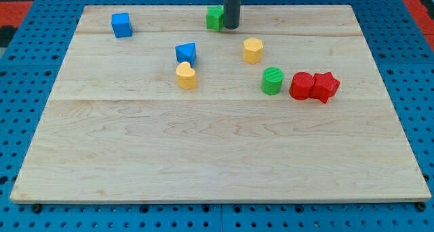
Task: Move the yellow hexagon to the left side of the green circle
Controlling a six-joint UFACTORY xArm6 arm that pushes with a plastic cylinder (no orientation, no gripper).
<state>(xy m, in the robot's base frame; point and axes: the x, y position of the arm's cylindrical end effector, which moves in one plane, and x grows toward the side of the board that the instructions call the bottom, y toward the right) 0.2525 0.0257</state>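
The yellow hexagon [253, 50] lies in the upper middle of the wooden board. The green circle [272, 81] sits just below and to the right of it, a short gap apart. My tip [232, 26] is near the board's top edge, above and to the left of the yellow hexagon, right beside a green block [215, 17] that the rod partly hides.
A second yellow block [186, 76] lies left of the middle with a blue triangular block [186, 53] just above it. A blue cube [122, 24] sits at the top left. Two red blocks [302, 86] [325, 87] touch each other right of the green circle.
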